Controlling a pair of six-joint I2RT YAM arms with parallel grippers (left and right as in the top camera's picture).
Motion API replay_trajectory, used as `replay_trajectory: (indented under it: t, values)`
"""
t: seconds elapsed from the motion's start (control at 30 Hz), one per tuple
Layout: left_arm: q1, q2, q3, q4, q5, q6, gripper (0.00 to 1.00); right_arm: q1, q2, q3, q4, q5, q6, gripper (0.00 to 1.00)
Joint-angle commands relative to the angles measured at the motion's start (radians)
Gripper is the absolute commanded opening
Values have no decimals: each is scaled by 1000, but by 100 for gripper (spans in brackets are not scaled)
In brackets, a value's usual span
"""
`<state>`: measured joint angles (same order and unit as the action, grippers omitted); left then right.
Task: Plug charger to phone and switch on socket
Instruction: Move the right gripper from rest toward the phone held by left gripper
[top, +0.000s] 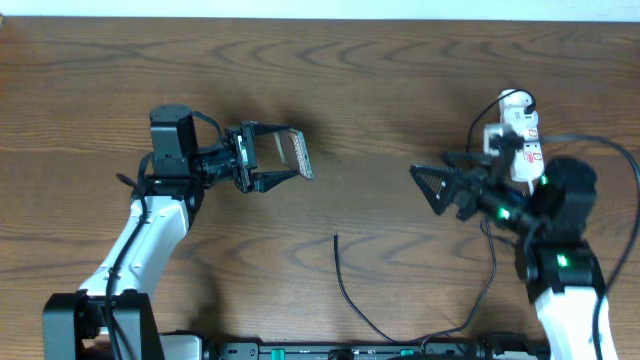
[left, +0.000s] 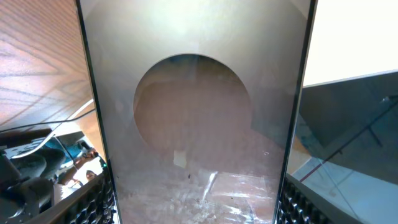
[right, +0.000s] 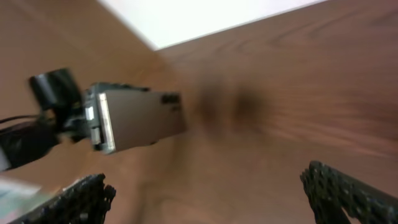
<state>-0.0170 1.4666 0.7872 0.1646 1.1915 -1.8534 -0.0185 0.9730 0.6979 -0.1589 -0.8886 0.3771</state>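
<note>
The left hand (top: 285, 153) grips the phone (top: 297, 153) above the desk (top: 380, 80). The right hand (top: 428, 190) gapes empty near the socket (top: 520, 135), the charger (top: 345, 285) lying between them.

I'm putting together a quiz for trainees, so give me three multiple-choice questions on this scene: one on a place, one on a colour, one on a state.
1. Where is the phone?
A. Lying flat near the front edge.
B. In the left gripper.
C. Stacked on a box.

2. What colour is the socket?
A. White.
B. Blue.
C. Green.

3. How is the right gripper?
A. Shut on a cloth.
B. Shut, holding nothing.
C. Open and empty.

Answers:
1 B, its jaws clamp the phone's long edges.
2 A, the overhead view shows a white body.
3 C, its jaws stand apart, and the charger lies loose on the table.
</note>
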Motion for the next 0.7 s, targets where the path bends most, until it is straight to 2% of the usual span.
replay_trajectory:
  t: [0.0,0.13,0.27,0.3,0.47,0.67]
  values:
    - [-3,-18,30,9,4,24,7,-6,136,28,40,-193,124,99]
    - [-3,-18,30,9,4,28,7,-4,240,28,99,-192,326,99]
    - [-3,-18,30,8,-11,54,7,47,328,28,303,-330,354,94]
    - [-2,-18,30,5,-19,64,7,67,336,28,331,-329,364,97]
    - [-3,-16,30,-85,-44,134,7,178,340,28,381,-266,340,99]
    - [-3,-16,30,-211,-84,211,7,244,340,28,380,-261,255,99]
